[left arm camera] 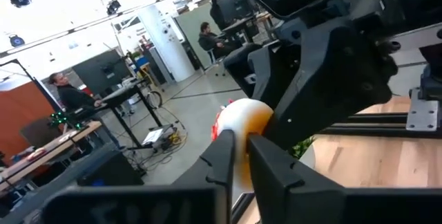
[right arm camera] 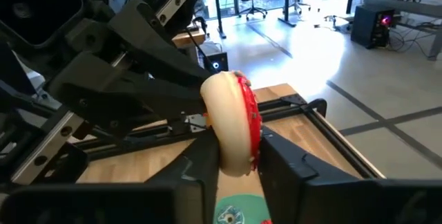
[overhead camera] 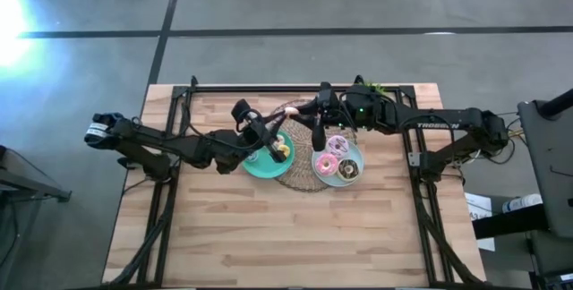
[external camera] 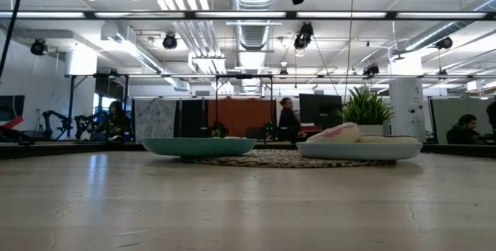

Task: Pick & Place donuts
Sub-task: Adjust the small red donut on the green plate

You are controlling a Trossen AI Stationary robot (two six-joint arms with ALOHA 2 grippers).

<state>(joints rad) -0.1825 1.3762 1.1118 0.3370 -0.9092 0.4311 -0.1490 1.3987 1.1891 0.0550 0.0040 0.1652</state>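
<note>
Wooden tabletop (overhead camera: 269,236) carries a woven mat (overhead camera: 300,179) with a teal plate (overhead camera: 260,166) and a light-blue plate (overhead camera: 352,175) — larger donuts (overhead camera: 338,146) lie on the latter. Above the mat, a red-frosted donut (right arm camera: 233,124) is pinched from both sides: left gripper (left arm camera: 238,156) clamped narrow, right gripper (right arm camera: 238,156) likewise closed on it. People sit at desks beyond.

You see a cream donut (right arm camera: 231,131) with red icing, a teal plate (overhead camera: 260,163), a light-blue plate (overhead camera: 356,166), a pink donut (overhead camera: 337,145), a brown donut (overhead camera: 348,171).
</note>
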